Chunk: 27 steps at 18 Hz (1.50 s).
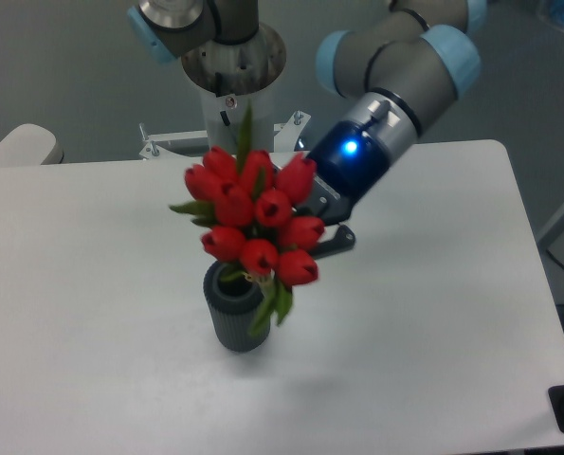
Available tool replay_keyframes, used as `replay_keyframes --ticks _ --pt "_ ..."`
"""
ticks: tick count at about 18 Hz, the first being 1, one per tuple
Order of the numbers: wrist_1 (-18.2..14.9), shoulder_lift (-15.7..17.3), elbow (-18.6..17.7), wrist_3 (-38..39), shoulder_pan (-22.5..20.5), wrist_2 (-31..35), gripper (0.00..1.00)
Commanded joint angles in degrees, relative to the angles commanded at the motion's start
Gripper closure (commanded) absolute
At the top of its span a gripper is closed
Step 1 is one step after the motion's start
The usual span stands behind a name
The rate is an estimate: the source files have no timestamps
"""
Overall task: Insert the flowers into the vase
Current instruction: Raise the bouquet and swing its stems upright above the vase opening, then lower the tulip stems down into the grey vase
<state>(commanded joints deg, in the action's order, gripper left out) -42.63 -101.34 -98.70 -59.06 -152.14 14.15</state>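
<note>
Red tulip bunch, the flowers, tilted over the mouth of the vase, heads spread wider than the dark ribbed cylinder beneath. Lower end of the bunch right at the rim, a green leaf or two drooping down the front of the vase wall; impossible to tell whether the stem ends sit inside the opening or merely hover at its lip, since blooms and leaves cover the mouth. Vase upright near the middle of the white table, nothing else close by. Behind and to the right of the bunch, the gripper, mostly hidden by the blooms; only a dark finger poking out beside the lowest tulips. Almost certainly closed on the bunch, judging by how the flowers hang in the air at an angle, though the contact itself stays out of sight, so no firm word on how far the jaws stand apart. Further out, the arm's grey wrist with a blue light glowing, pale blue joint caps above, and the robot base at the table's far edge. By judgement, well along: bunch carried to the vase and aligned over it. Left to do: straighten and lower until seated, then release and withdraw.
</note>
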Motion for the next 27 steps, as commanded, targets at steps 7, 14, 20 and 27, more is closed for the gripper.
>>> replay_keyframes --ticks 7,14,20,27 --pt "0.4 1.4 -6.0 -6.2 -0.3 -1.5 0.79" --pt "0.3 2.6 -6.7 -6.0 -0.1 -3.1 0.79" --pt "0.3 2.9 -7.4 -6.9 0.2 -3.2 0.79" --pt "0.3 1.9 -9.4 -11.8 0.1 -3.2 0.79"
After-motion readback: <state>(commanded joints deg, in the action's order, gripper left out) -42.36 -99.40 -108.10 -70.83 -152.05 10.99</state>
